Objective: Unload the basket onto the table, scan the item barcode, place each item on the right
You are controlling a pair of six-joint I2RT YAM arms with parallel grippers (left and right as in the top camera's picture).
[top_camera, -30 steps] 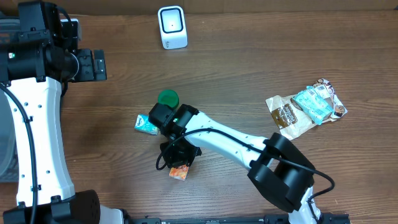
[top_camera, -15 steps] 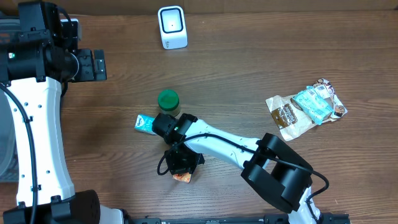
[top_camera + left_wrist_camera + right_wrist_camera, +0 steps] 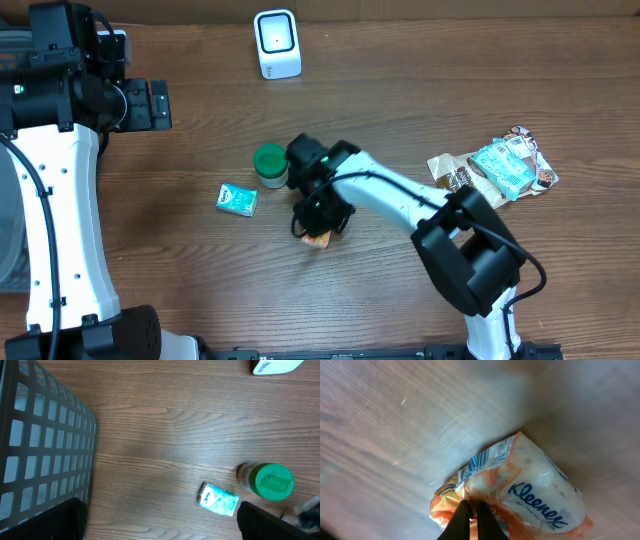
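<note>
Right tool (image 3: 470, 511) pinches the Kleenex pack (image 3: 530, 485) by its edge; I judge this leaves the barcode (image 3: 482, 462) bare for the scanner (image 3: 277, 44), top centre. Left tool (image 3: 150, 105) wide, empty.

A small orange-and-white Kleenex tissue pack (image 3: 525, 492) is pinched at its crumpled orange edge by the right gripper (image 3: 471, 510), with its barcode (image 3: 482, 462) showing. The white scanner (image 3: 277, 43) sits well apart from it, near the tabletop's (image 3: 450, 90) far edge.
</note>
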